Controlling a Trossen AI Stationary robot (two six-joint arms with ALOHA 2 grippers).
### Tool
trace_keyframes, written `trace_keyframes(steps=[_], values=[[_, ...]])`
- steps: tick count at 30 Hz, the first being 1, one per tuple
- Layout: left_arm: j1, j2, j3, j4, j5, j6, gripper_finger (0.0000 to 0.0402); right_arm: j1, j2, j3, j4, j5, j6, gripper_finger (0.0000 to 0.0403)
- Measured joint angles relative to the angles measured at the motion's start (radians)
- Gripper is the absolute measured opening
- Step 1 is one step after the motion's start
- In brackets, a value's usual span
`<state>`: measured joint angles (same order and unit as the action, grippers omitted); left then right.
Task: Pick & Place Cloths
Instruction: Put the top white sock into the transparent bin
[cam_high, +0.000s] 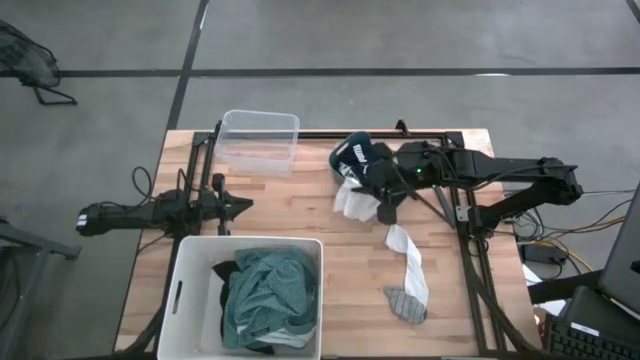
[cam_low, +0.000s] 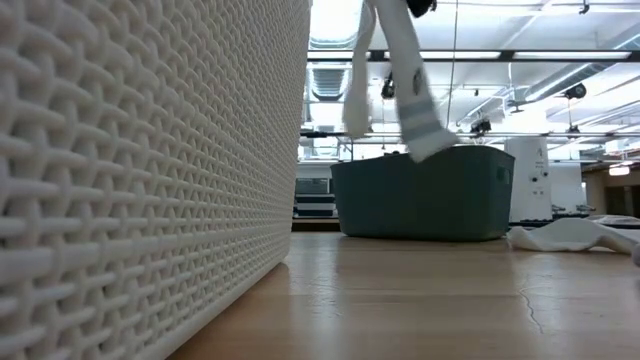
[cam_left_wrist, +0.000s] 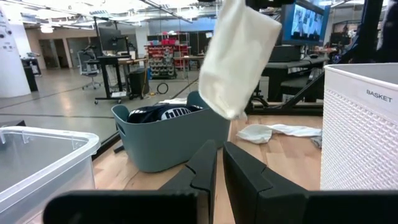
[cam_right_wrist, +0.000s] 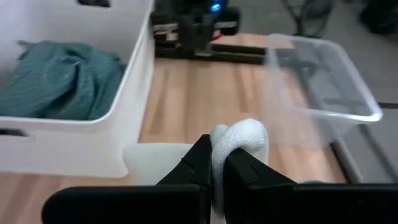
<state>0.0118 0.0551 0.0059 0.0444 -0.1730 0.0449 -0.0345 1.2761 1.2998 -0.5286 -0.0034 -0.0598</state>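
My right gripper (cam_right_wrist: 217, 157) is shut on a white cloth (cam_high: 354, 200) beside the teal basket (cam_high: 352, 158), above the table's middle. The cloth shows hanging in the low view (cam_low: 392, 80) and in the left wrist view (cam_left_wrist: 239, 59). A dark cloth with white lettering (cam_left_wrist: 158, 113) lies in the basket. A white sock (cam_high: 408, 255) with a grey toe lies flat on the table. Teal-green cloth (cam_high: 268, 292) and black cloth fill the white tub (cam_high: 180, 290). My left gripper (cam_high: 236, 207) waits shut near the table's left side. My right gripper pinches a bunched fold of the white cloth (cam_right_wrist: 239, 138) between its two fingers (cam_right_wrist: 198, 158). The cloth is lifted clear of the table and hangs slack below the fingers (cam_low: 418, 125).
A clear plastic container (cam_high: 260, 140) stands at the far edge, left of the basket. The white tub takes up the near left part of the table. Bare wood (cam_high: 290, 205) lies between tub, container and basket.
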Motion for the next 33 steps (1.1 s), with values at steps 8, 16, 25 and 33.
trace_keyframes(steps=[8, 16, 25, 33], values=[[0.0, 0.0, 0.0, 0.0, 0.0, 0.0, 0.0035, 0.0, 0.114, 0.0, 0.018, -0.021, -0.051, 0.0008], [0.002, 0.001, 0.0, 0.043, -0.063, 0.046, 0.0035, -0.002, 0.221, 0.0, 0.022, -0.028, -0.049, 0.0008], [0.002, 0.004, 0.0, 0.403, -0.137, -0.177, 0.0035, -0.003, 0.194, 0.001, 0.056, -0.027, -0.052, 0.0008], [0.008, 0.124, 0.044, 0.594, -0.179, -0.262, 0.0035, -0.018, 0.161, 0.002, 0.15, -0.023, -0.131, 0.0008]])
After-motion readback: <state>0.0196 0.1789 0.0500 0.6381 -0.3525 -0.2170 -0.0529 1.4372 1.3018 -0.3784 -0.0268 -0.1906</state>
